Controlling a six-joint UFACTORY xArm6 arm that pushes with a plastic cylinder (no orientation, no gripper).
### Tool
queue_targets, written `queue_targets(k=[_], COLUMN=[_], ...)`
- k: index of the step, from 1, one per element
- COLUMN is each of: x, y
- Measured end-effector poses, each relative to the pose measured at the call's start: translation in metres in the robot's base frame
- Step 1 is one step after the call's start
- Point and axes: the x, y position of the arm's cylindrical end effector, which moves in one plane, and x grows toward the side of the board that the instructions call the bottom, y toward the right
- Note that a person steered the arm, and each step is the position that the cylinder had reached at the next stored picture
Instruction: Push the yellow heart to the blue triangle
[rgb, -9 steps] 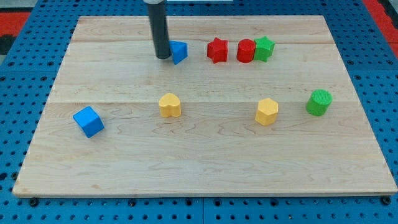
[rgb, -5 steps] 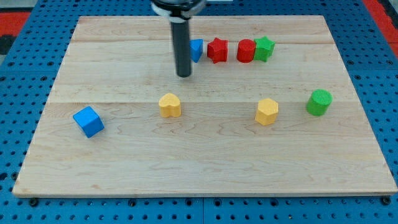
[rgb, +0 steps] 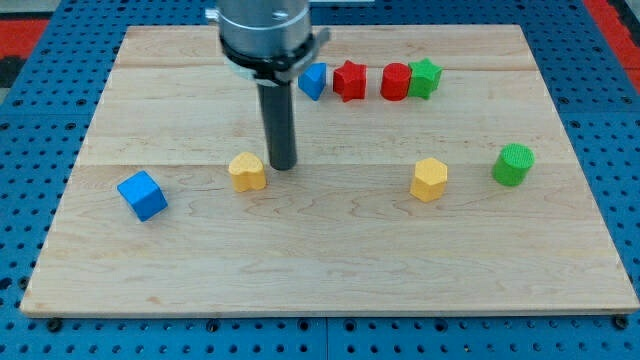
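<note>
The yellow heart (rgb: 246, 172) lies left of the board's middle. My tip (rgb: 283, 164) stands just to its right, close to it or touching it. The blue triangle (rgb: 314, 81) sits near the view's top, right behind the rod and close to the red star (rgb: 349, 80) on its right. The rod rises from the tip to the arm's flange at the top.
A red cylinder (rgb: 396, 81) and a green star (rgb: 425, 77) continue the top row. A blue cube (rgb: 141, 194) lies at the left. A yellow hexagon (rgb: 430, 179) and a green cylinder (rgb: 513, 164) lie at the right.
My tip pushed the blue triangle right, close to the red star, then came down the board to the heart's right side. The heart slid a little to the left.
</note>
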Motion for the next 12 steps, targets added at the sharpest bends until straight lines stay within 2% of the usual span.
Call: queue_targets(k=[1, 2, 3, 4, 5, 6, 7, 8, 9, 10, 11, 12], x=[0.025, 0.019, -0.048, -0.083, -0.068, -0.096, -0.099, -0.096, -0.123, -0.134, -0.134, -0.110], y=[-0.013, -0.084, -0.114, -0.114, -0.114, -0.102, -0.080, -0.140, -0.143, -0.086, -0.061, -0.085])
